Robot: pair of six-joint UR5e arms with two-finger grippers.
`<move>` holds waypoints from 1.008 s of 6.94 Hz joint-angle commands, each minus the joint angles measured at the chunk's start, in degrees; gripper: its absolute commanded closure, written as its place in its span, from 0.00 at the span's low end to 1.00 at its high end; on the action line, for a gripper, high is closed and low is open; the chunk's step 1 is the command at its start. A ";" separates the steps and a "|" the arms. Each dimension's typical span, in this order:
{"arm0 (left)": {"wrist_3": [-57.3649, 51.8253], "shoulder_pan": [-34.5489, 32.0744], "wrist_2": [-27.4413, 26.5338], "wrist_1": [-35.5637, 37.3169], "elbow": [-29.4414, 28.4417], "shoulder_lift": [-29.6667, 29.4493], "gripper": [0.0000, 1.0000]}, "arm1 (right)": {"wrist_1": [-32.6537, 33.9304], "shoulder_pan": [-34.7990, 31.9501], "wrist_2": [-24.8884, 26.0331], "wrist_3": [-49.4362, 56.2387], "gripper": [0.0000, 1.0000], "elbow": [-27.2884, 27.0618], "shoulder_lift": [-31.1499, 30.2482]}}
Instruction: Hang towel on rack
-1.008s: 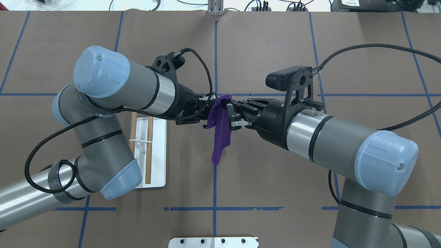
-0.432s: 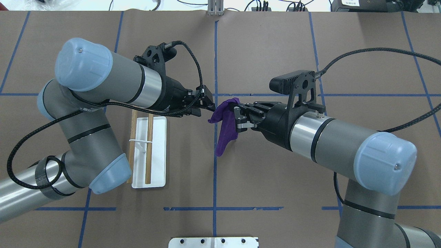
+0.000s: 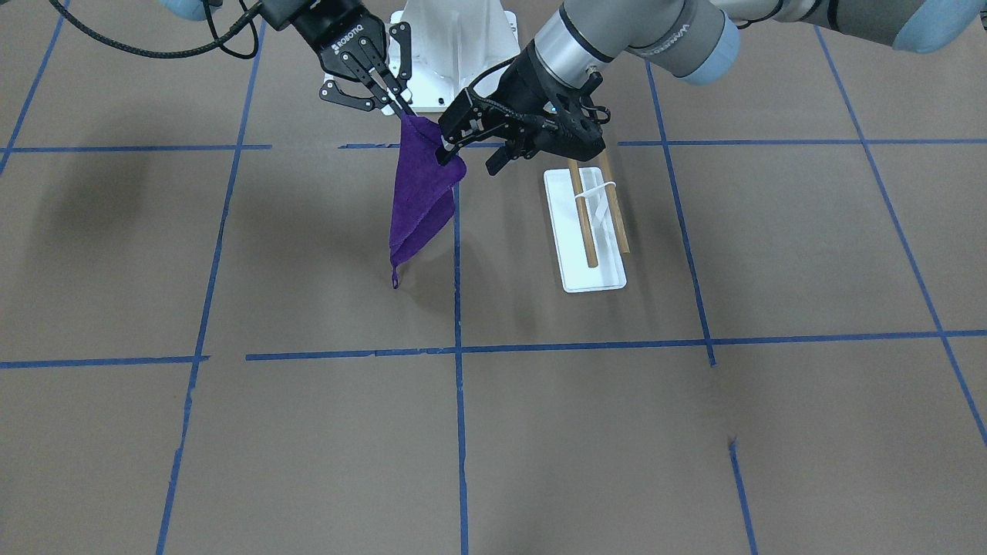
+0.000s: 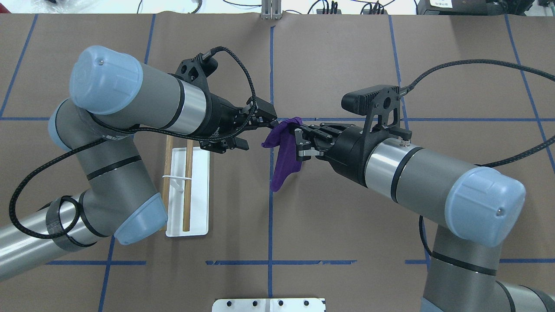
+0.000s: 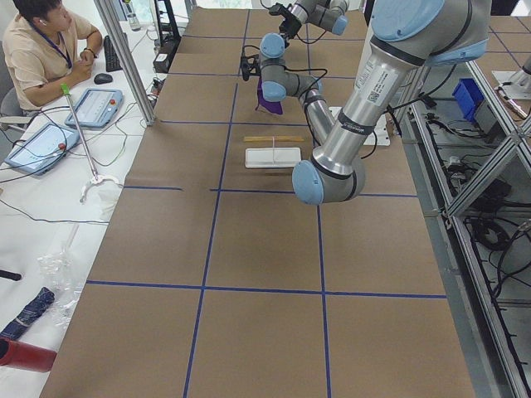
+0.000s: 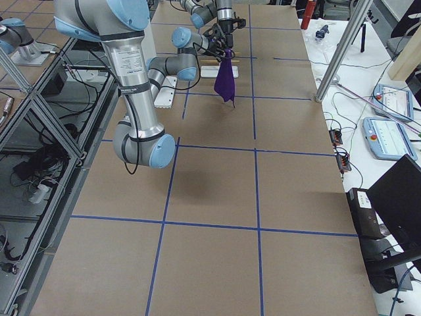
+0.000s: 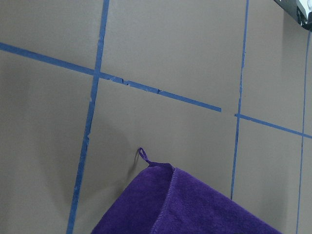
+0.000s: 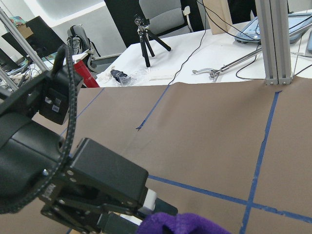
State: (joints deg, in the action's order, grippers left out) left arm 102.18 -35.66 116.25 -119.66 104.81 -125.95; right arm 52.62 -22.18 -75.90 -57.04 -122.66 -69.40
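Observation:
The deep-purple towel (image 3: 420,193) hangs by one corner from my right gripper (image 3: 405,112), which is shut on its top; a tiny loop dangles at its lowest corner just above the table. From overhead the towel (image 4: 284,151) droops below the right gripper (image 4: 297,141). My left gripper (image 3: 470,154) is open wide beside the towel's upper edge, one finger close against the cloth, and holds nothing; it also shows in the overhead view (image 4: 259,134). The rack (image 3: 594,270), a white base with two wooden rods, lies on the table under the left forearm (image 4: 199,195).
The large white bolted pedestal (image 3: 451,46) stands behind both grippers at the robot's side of the table. Blue tape lines (image 3: 459,385) cross the brown table cover. An operator (image 5: 41,50) sits past the table's far edge in the left side view.
My left gripper has drawn back from the towel's top and opened wide. My right gripper still holds the towel, shifted slightly to the right.

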 commanded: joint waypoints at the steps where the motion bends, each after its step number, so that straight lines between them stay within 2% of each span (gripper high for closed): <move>1: 12.73 -0.11 -0.23 3.96 0.30 -0.43 0.14 | -0.23 0.03 2.76 -0.09 1.00 -0.12 0.23; 3: 20.56 -0.11 -1.37 6.63 0.40 -3.67 0.18 | -0.32 0.03 4.18 -0.09 1.00 -0.04 0.67; 5: 25.59 -0.11 -3.55 6.37 0.31 -4.48 0.58 | -0.24 0.03 4.18 -0.09 1.00 -0.04 0.76; 7: 25.88 -0.11 -3.66 6.01 0.22 -4.39 1.00 | -0.32 0.12 4.18 -0.09 1.00 -0.04 0.76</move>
State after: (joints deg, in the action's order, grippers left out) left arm 127.78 -35.77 112.80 -113.49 104.99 -130.31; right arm 52.31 -22.11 -71.73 -57.13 -122.70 -68.66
